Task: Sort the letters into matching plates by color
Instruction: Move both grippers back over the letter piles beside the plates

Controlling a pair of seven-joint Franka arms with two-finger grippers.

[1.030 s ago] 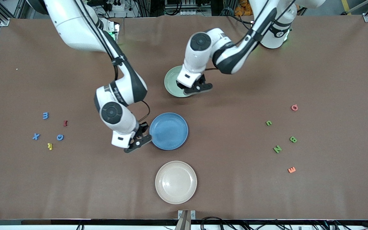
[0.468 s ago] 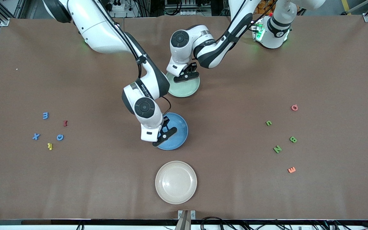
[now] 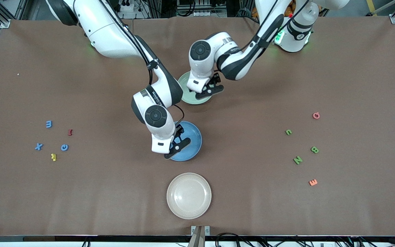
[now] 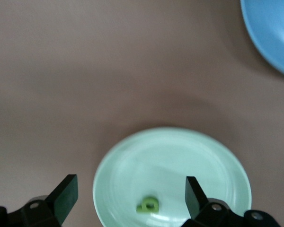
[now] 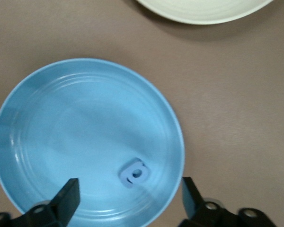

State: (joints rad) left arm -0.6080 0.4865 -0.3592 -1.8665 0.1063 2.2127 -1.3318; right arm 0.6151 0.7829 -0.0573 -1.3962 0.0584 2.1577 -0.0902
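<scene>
- Jaws of the left gripper [image 4: 128,198] stand wide apart over the green plate [image 4: 217,161] — nothing held; a green letter [image 4: 147,205] lies in that plate beneath them.
- Right gripper [image 5: 128,201] hangs over the blue plate [image 5: 47,118], fingers spread and empty — a blue letter [image 5: 133,173] rests in it.
- Beige plate [image 3: 189,196] lies nearest the front camera.

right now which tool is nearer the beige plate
Right. The right tool is over the blue plate, the plate next to the beige plate. The left tool is over the pale green plate, farther from it.
</scene>
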